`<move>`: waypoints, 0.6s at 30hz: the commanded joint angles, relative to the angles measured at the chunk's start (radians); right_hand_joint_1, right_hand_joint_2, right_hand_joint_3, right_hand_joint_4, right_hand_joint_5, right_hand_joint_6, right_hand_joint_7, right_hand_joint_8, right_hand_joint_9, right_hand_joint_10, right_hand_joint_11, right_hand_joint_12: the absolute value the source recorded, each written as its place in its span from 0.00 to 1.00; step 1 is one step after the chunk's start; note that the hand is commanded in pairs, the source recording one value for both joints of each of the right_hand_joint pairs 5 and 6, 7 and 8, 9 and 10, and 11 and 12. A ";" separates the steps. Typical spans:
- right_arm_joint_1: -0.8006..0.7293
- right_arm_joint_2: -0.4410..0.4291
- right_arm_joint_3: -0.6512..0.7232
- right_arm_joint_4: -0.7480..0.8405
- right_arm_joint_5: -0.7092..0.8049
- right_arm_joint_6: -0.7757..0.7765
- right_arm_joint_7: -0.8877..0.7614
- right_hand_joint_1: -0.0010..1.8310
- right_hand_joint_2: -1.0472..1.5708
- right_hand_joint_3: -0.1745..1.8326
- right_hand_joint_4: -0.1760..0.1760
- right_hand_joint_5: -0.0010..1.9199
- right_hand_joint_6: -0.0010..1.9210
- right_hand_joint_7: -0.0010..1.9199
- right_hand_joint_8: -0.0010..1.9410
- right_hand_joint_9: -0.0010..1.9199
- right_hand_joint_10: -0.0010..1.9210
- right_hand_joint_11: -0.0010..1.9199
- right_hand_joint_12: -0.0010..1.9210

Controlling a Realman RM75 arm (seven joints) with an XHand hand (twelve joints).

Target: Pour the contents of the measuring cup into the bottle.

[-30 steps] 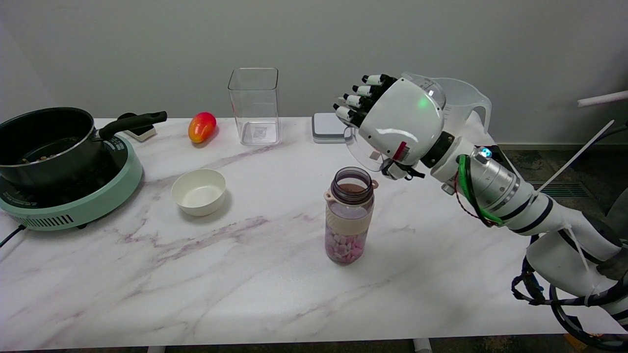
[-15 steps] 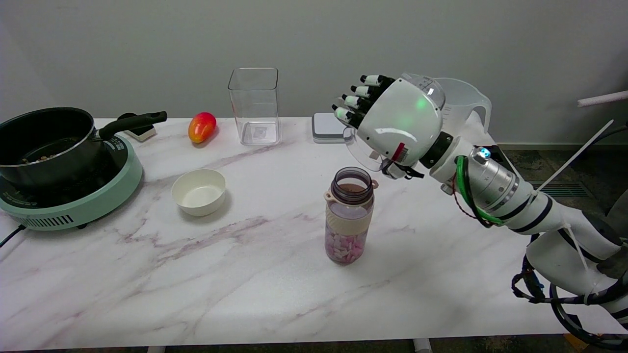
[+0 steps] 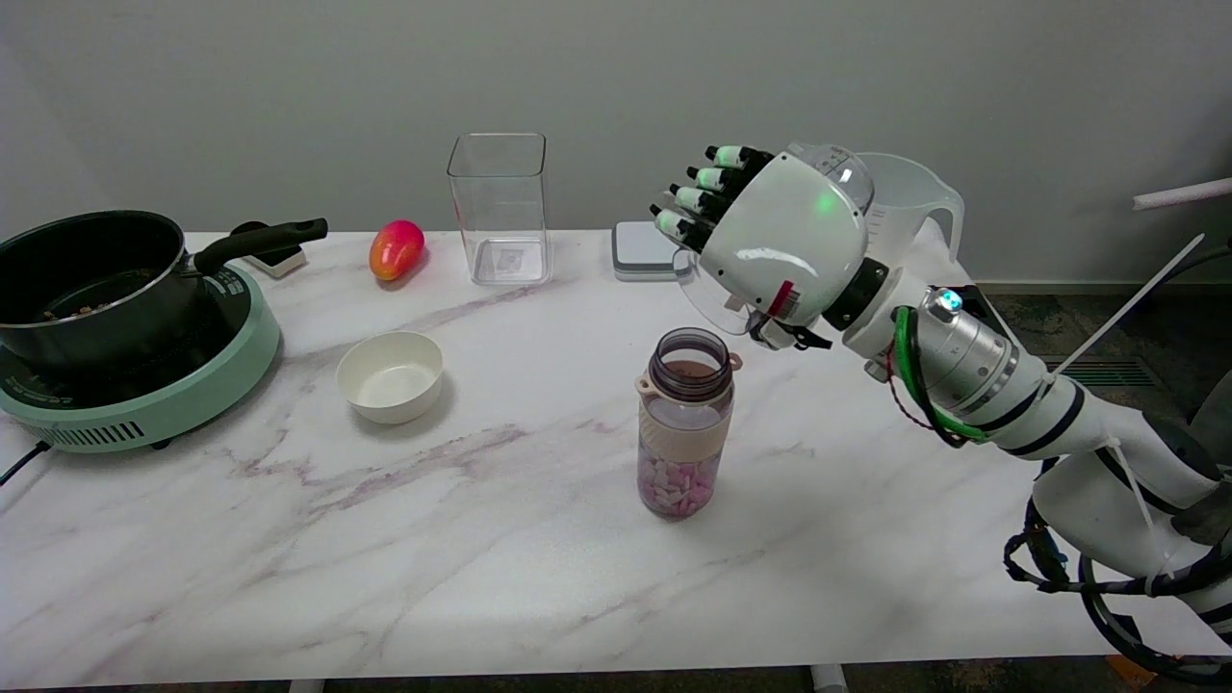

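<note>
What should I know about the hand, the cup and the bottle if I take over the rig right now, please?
Right hand: grips the clear measuring cup, tipped on its side in the air, rim toward the bottle.
Bottle: upright on the table, lid off, pink and white pieces in its lower part.
Done: cup lifted and tipped; pieces are in the bottle.
Left: I cannot tell whether the cup is empty; check, finish pouring if not, then set it down.
</note>
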 commanded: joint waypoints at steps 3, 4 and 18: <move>0.002 0.001 0.000 0.004 0.001 0.034 -0.007 0.77 0.87 0.27 0.50 0.87 0.87 0.84 0.83 0.77 0.77 0.67 0.67; 0.002 0.001 -0.001 0.004 -0.001 0.035 -0.007 0.77 0.87 0.27 0.50 0.87 0.86 0.84 0.83 0.77 0.77 0.67 0.67; 0.003 0.002 -0.006 0.004 -0.006 0.037 -0.016 0.76 0.88 0.27 0.50 0.87 0.87 0.84 0.83 0.77 0.77 0.67 0.67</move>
